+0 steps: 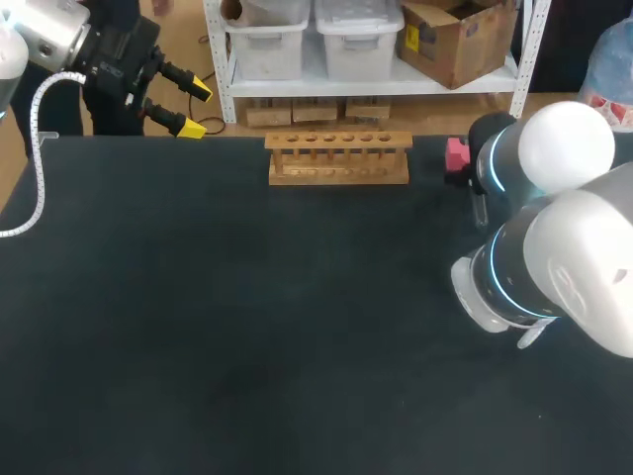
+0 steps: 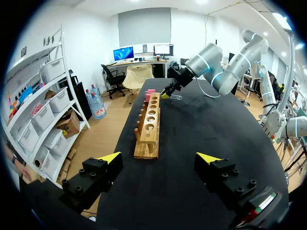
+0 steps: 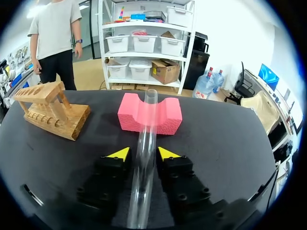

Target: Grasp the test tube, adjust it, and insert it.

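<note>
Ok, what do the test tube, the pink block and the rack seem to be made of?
Test tube: clear glass or plastic, glossy, see-through. Pink block: probably foam, matte pitted surface. Rack: light bare-looking wood, tan, matte.

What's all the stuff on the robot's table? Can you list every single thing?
table: one, black, under everything.
rack: one, wooden, a row of holes on top, at the table's far edge near the middle.
foam block: one, pink, groove on top, to the right of the rack.
test tube: one, clear, between the right gripper's fingers, its far end over the foam block's groove.
left gripper: one, black with yellow tips, open, at the table's far left corner.
right gripper: one, black with yellow tips, closing around the test tube, next to the foam block.
</note>
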